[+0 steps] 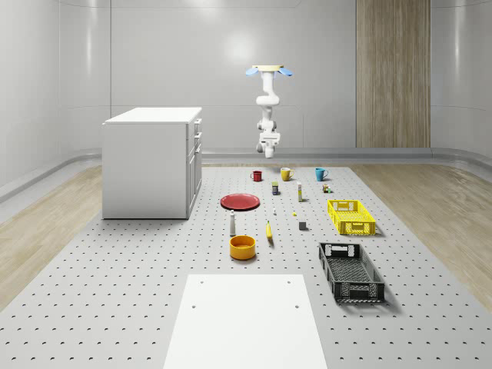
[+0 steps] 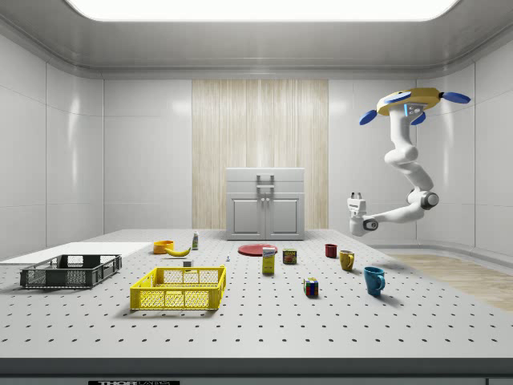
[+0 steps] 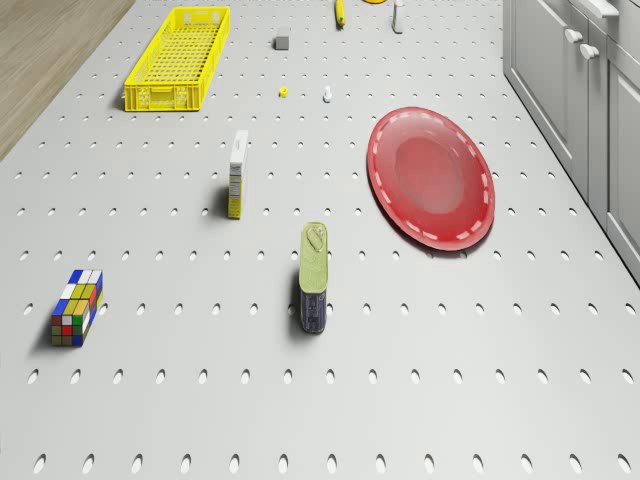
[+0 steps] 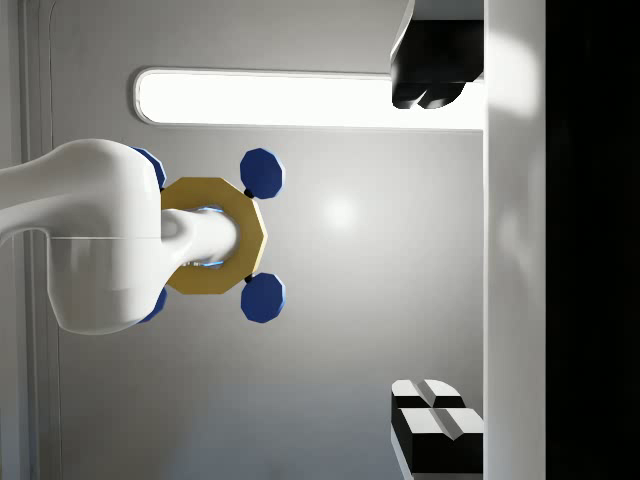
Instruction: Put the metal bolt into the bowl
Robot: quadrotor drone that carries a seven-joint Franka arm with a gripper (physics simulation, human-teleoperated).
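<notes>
Metal bolt [image 3: 327, 96] sits mid-table, small, a bit nearer than the red plate [image 3: 432, 177]. High over the table's far edge hovers the drone [image 2: 410, 102]. Its gripper [image 2: 353, 196], fingers spread wide, points up, so the bolt lies well below it and nearer.

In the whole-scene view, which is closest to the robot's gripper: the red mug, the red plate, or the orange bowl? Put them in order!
From the gripper:
1. Red mug, at the mat's far end, just below it.
2. Red plate, mid-mat, beside the cabinet.
3. Orange bowl, nearest the camera.
</notes>
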